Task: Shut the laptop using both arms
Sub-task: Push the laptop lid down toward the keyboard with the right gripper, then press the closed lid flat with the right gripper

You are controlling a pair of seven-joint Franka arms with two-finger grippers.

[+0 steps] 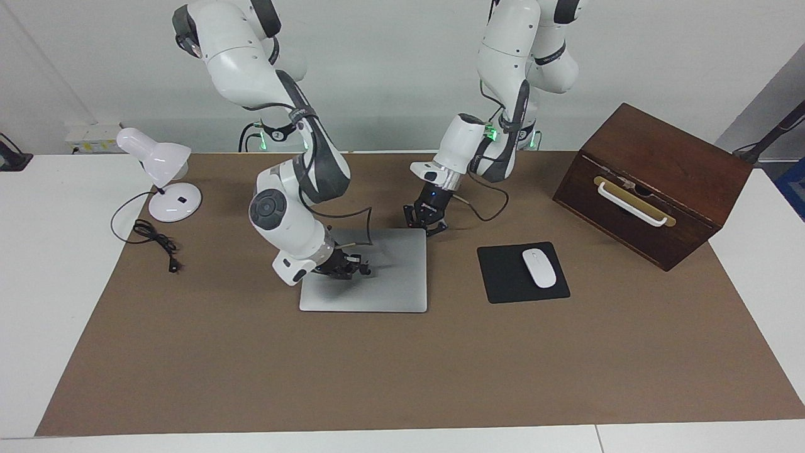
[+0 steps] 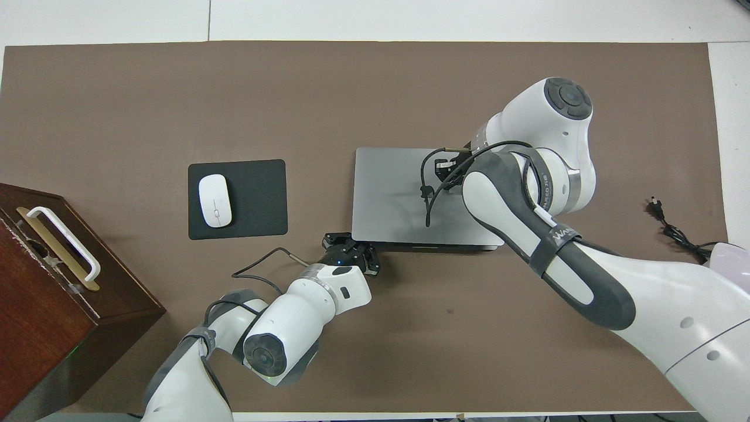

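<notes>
Laptop [image 1: 377,277] lying flat and shut on the brown mat [image 1: 402,377], lid down, roughly mid-table, at about nine o'clock from the mouse pad [image 1: 522,272] in the facing view. Closing judged essentially done; only release and retreat of both arms left. Right gripper [image 1: 349,264] low over the lid, toward its ten o'clock corner in the facing view, seemingly pressing or just above; fingers impossible to read. Left gripper [image 1: 426,221] just off the lid's one o'clock corner, at the edge nearer the robots, fingers spread apart, clamped on nothing. White mouse [image 1: 539,268] on the pad, wooden box [image 1: 654,182] and desk lamp [image 1: 160,173] untouched.
</notes>
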